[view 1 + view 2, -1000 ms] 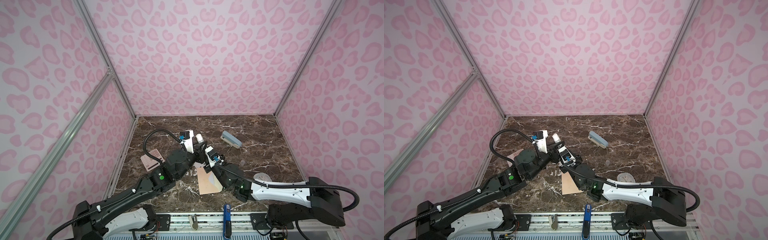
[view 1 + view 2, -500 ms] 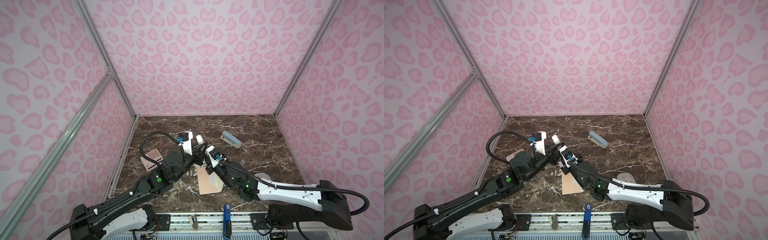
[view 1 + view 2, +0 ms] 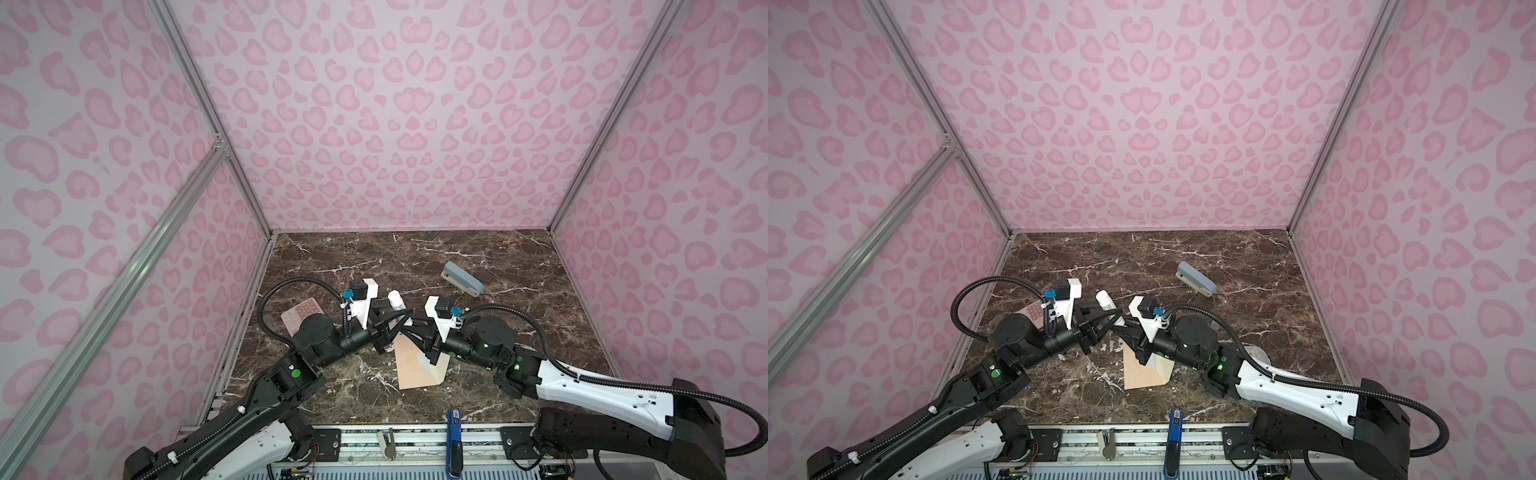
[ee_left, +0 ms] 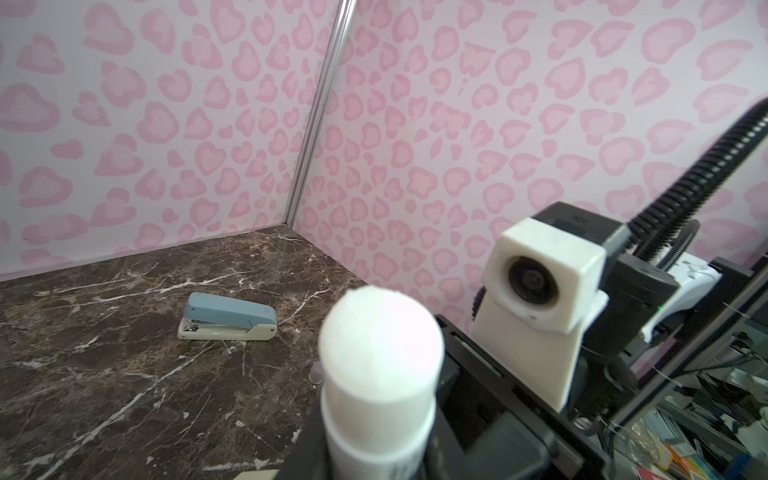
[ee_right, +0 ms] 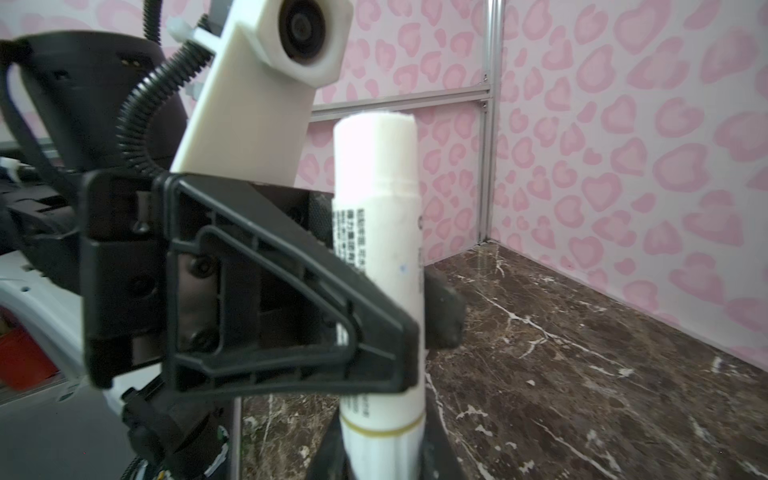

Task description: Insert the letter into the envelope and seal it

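The peach-orange envelope (image 3: pixel 411 365) (image 3: pixel 1138 372) lies flat on the marble, its pale cream flap (image 3: pixel 440 365) under the right wrist. The letter is hidden. Above the envelope's far end, both grippers meet on a white glue stick (image 3: pixel 395 300) (image 3: pixel 1105 301). My left gripper (image 3: pixel 401 322) (image 4: pixel 376 469) is shut round the glue stick's (image 4: pixel 380 374) body. My right gripper (image 3: pixel 409 328) (image 5: pixel 380 461) is shut on the base of the glue stick (image 5: pixel 378 249), below a gold ring. The stick's white tip points up and away.
A blue-grey stapler (image 3: pixel 463 278) (image 4: pixel 226 318) lies at the back right. A pink calculator (image 3: pixel 301 316) sits partly under the left arm. A blue tool (image 3: pixel 454 432) rests on the front rail. A whitish disc (image 3: pixel 1256 353) shows behind the right arm. Pink walls enclose three sides.
Both grippers and the glue stick have shifted slightly toward the front. The right arm's elbow has swung out to the right. The envelope has stayed put.
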Controlling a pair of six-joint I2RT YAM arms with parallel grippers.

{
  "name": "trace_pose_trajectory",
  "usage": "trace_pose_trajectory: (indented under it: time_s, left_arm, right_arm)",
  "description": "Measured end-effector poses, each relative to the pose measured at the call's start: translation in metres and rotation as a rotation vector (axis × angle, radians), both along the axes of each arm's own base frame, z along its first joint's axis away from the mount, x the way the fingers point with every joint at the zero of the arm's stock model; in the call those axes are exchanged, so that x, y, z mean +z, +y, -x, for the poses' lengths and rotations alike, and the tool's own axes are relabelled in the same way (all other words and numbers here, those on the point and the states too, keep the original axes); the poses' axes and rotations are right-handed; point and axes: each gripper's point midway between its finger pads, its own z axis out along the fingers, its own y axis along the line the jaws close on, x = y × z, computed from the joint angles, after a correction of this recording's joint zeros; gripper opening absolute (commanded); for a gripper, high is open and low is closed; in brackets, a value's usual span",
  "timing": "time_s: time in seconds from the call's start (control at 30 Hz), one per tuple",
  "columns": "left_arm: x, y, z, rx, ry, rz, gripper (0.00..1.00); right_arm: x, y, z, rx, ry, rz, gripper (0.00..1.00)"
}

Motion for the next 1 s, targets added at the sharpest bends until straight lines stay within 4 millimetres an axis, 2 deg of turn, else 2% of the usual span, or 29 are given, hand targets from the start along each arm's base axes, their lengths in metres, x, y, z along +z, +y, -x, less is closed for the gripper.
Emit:
trace_pose_trajectory:
  time_s: [0.13,0.27,0.47,0.57,0.67,1.0]
  left_arm:
    - [-0.002,-0.002,0.008,-0.047,0.0,-0.01,0.04]
    - [-0.002,-0.003,0.01,-0.057,0.002,-0.01,0.04]
    - [-0.012,-0.002,-0.007,0.02,0.084,-0.009,0.04]
    - [-0.015,0.001,-0.022,0.097,0.141,0.011,0.04]
    - [-0.018,0.004,-0.031,0.143,0.187,0.036,0.04]
    - [-0.017,0.001,-0.043,0.179,0.249,0.087,0.04]
  right_arm:
    - [-0.001,-0.002,0.009,0.073,0.03,-0.026,0.22]
    - [-0.001,-0.004,0.011,0.083,0.041,-0.03,0.4]
    - [0.0,-0.005,0.003,0.008,-0.01,-0.033,0.55]
    - [-0.007,-0.004,0.003,-0.037,-0.057,-0.012,0.55]
    - [-0.008,-0.005,-0.004,-0.106,-0.112,-0.002,0.49]
    - [0.004,-0.009,-0.025,-0.244,-0.215,-0.032,0.44]
